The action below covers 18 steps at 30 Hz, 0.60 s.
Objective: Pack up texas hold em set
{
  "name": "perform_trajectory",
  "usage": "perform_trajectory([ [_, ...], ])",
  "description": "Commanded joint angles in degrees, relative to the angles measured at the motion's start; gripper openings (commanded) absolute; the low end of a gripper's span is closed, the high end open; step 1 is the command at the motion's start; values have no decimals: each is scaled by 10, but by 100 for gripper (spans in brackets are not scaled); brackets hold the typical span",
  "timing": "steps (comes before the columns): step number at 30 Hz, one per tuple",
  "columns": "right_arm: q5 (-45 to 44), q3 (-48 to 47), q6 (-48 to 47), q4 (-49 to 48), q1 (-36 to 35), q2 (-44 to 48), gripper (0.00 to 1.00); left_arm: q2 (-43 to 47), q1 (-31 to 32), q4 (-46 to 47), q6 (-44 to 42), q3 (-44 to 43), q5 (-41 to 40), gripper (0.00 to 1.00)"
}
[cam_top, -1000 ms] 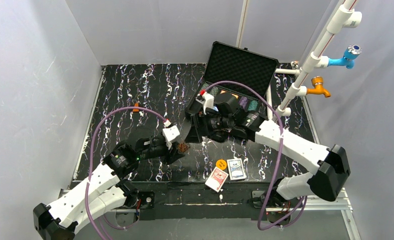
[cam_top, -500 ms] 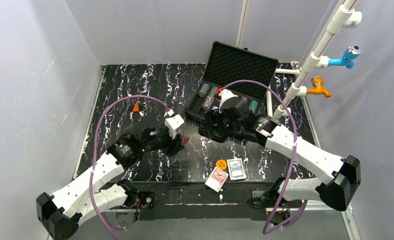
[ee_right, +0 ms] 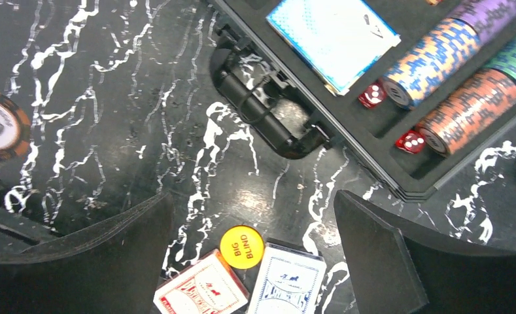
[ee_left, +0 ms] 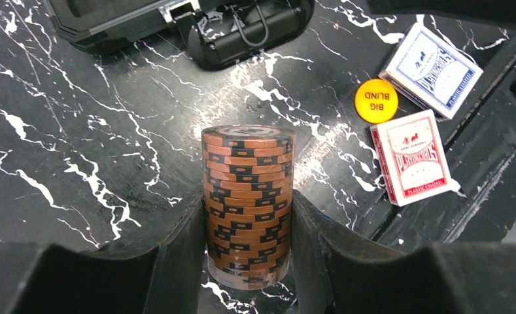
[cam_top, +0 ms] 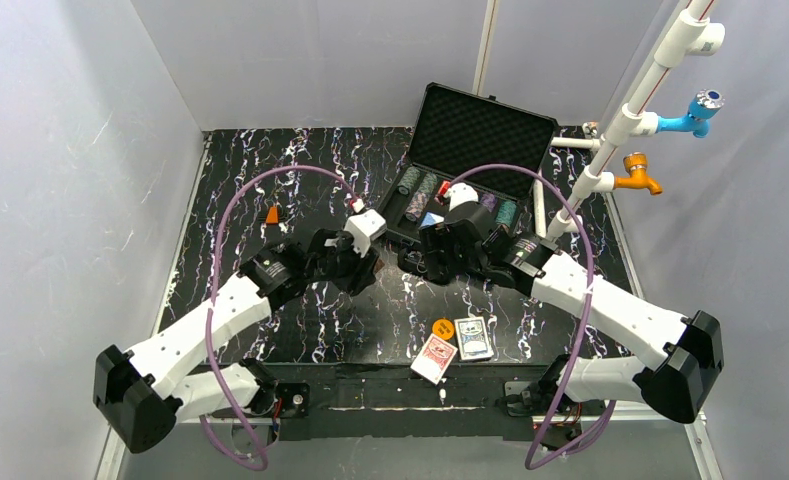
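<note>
The black case (cam_top: 418, 222) lies open at the back right, its foam lid (cam_top: 482, 130) raised. In it are rows of chips (ee_right: 467, 111), a blue card (ee_right: 333, 33) and red dice (ee_right: 374, 95). My left gripper (cam_top: 366, 268) (ee_left: 247, 196) is shut on a stack of orange-and-black chips (ee_left: 247, 203), held in front of the case's handle (ee_left: 242, 39). My right gripper (cam_top: 422, 258) (ee_right: 253, 196) is open and empty beside it. A red deck (cam_top: 435, 358), a blue deck (cam_top: 473, 338) and an orange "BIG BLIND" disc (cam_top: 443, 328) lie near the front edge.
A small orange piece (cam_top: 272, 214) lies on the mat at the left. A white pipe rack (cam_top: 630, 120) with a blue and an orange tap stands at the right, next to the case. Grey walls close in the left, back and right sides.
My left gripper has carried the chip stack up and to the right, towards the case. My right gripper has moved right, away from the stack, to just by the case's front edge.
</note>
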<state>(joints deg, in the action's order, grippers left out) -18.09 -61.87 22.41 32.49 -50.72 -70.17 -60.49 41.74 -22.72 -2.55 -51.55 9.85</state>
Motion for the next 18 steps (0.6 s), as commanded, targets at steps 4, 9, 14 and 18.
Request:
perform_trajectory([
  [4, -74, 22, -7, 14, 1, 27, 100, -60, -4, -19, -25, -94, -48, 0],
  [9, -79, 31, -13, 12, 3, 29, 100, -107, -20, -38, -32, -132, -46, 0],
  [14, -90, 34, -19, 15, 6, 30, 100, -151, -50, -44, -31, -164, -26, 0],
  [18, -98, 35, -22, 20, 9, 31, 100, -194, -82, -42, -26, -196, 1, 0],
])
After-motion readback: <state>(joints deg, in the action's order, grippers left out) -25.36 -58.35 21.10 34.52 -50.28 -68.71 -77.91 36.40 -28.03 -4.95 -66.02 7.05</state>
